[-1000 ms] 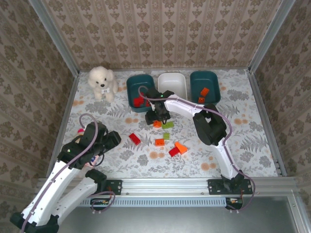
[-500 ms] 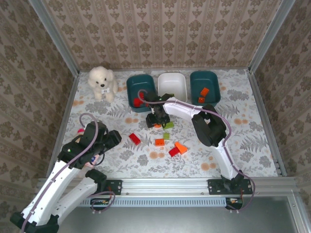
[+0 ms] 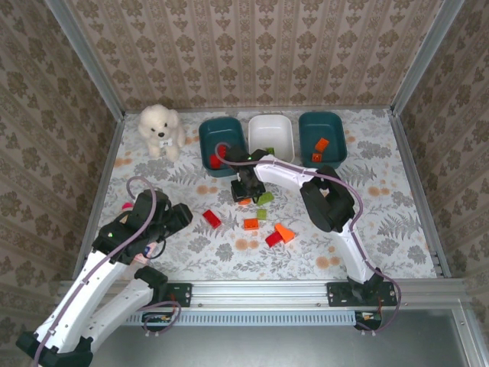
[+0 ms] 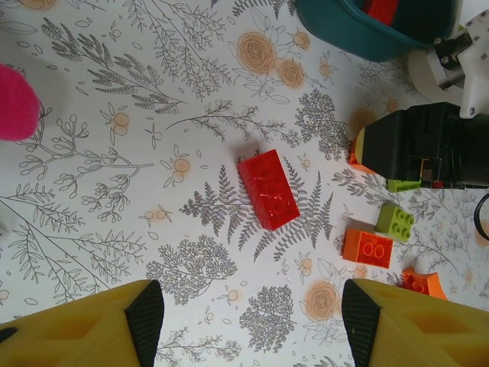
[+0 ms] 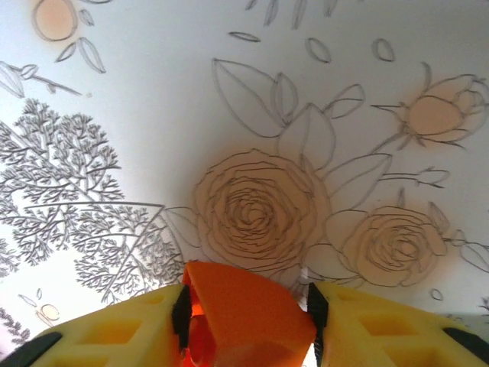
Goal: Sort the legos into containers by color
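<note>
- Spreading under everything is the floral-print worktop (image 3: 382, 222), boxed in by patterned wallpaper on three sides.
- The right arm (image 3: 328, 200) stretches right across to the middle, just in front of the left tub. The right jaws are closing on the orange lego (image 5: 244, 317), which sits between the fingers but is not yet gripped, low over a printed rose.
- The left arm (image 3: 114, 245) hangs over the near-left corner. The left jaws are released, fingers (image 4: 145, 313) wide apart with nothing between them, and its camera looks down on the flat red lego (image 4: 268, 189).
- Three containers stand side by side along the far edge:
  - The left teal container (image 3: 205, 138) has a binned red lego (image 3: 216, 160) inside.
  - The white container (image 3: 271, 131) sits in the middle.
  - The right teal container (image 3: 325, 126) has two binned orange legos (image 3: 322, 144).
- A white plush dog (image 3: 160, 130) sits upright far left, near the left teal container.
- A pink toy (image 4: 15, 103) pokes in at the left wrist view's edge, well apart from the bricks.
- Loose on the worktop:
  - A small orange lego (image 4: 367, 248) lies just beside a lime lego (image 4: 396, 221).
  - A second lime lego (image 3: 265, 198) sits beside the right jaws.
  - Nearer the arms, a red piece (image 3: 273, 238) is touching an orange piece (image 3: 285, 232).
</note>
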Tool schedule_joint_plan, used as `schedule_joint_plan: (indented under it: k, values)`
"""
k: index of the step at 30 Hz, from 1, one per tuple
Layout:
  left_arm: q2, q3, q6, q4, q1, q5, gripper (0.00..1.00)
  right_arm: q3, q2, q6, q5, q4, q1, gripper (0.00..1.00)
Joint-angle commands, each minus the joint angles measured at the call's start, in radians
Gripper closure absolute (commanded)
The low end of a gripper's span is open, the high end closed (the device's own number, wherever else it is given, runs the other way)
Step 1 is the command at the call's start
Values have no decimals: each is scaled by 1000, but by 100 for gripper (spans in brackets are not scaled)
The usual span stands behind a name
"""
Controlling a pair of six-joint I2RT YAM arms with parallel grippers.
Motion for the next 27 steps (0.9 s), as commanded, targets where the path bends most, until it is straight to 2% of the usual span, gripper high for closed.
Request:
schedule_joint_plan:
  k: [1, 6, 19, 23, 27]
  values:
    - [0, -14, 19, 10, -7, 18, 34, 12, -20, 23, 15, -39, 14, 59]
    - [20, -45, 37, 49, -11, 59, 34, 15, -63, 37, 23, -27, 15, 65]
    - [98, -88, 38, 157, -73, 98, 34, 27, -138, 39, 47, -36, 6, 71]
    - [160, -86, 44, 217, -113, 114, 34, 17, -221, 35, 73, -50, -41, 71]
    - [251, -54, 66, 288, -166, 118, 34, -8, -327, 16, 97, -59, -149, 71]
